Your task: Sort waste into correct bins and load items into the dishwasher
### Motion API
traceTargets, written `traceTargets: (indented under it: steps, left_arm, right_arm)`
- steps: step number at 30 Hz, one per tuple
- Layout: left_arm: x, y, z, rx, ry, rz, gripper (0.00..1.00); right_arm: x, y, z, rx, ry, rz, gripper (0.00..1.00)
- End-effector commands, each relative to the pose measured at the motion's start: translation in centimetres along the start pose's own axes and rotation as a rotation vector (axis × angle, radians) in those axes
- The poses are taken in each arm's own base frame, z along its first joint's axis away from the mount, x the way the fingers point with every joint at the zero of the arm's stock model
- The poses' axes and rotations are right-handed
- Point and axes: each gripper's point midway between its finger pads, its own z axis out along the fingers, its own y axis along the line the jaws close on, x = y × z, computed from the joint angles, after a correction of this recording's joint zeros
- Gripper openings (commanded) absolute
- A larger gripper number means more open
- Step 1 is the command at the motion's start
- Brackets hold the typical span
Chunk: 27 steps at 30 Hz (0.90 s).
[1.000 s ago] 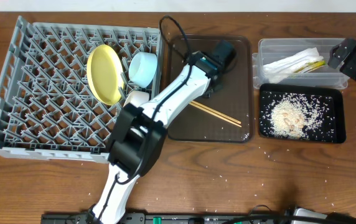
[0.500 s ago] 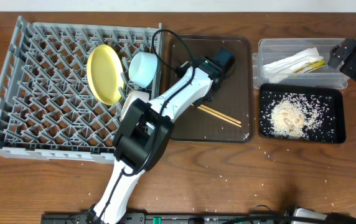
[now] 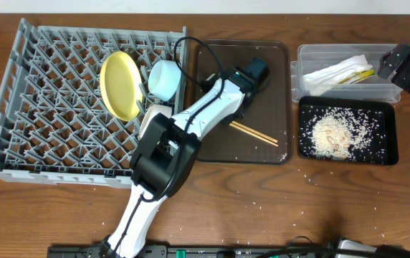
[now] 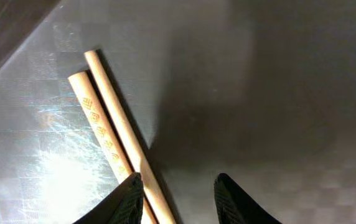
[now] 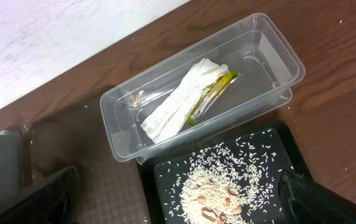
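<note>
Wooden chopsticks lie on the brown tray midway along the far edge, seemingly the last items outside the grey dish rack at the far left corner. Your left gripper hangs low over them, jaws parted and empty, the pair running close beside one fingertip. The chopstick pick looks to be in hand: centre both sticks, lower, close, then carry left. Your right gripper hovers spread and empty over the clear tub, far right corner.
</note>
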Motion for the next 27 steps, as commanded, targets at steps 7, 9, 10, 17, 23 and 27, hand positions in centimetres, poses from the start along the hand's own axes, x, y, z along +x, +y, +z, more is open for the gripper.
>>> traceTargets:
  steps: [7,9,10,17,23,27]
  left_arm:
    - [0.2,1.1,1.9,-0.029,-0.023,-0.005,0.4]
    - [0.2,1.0,1.9,-0.028,-0.023,-0.004,0.4]
    - [0.3,1.0,1.9,-0.029,-0.023,-0.003,0.4]
    - [0.5,1.7,2.3,-0.049,-0.016,0.131,0.4]
    - [0.8,2.7,2.9,-0.077,-0.004,0.271,0.34]
    - [1.0,3.3,3.2,-0.091,0.009,0.369,0.3]
  right_arm:
    - [-0.4,0.2,-0.4,-0.007,-0.013,0.011,0.99]
    - [-0.4,0.2,-0.4,-0.007,-0.013,0.011,0.99]
    - [-0.4,0.2,-0.4,-0.007,-0.013,0.011,0.99]
    - [-0.4,0.2,-0.4,-0.007,-0.013,0.011,0.99]
    - [-0.4,0.2,-0.4,-0.007,-0.013,0.011,0.99]
    - [-0.4,0.2,-0.4,-0.007,-0.013,0.011,0.99]
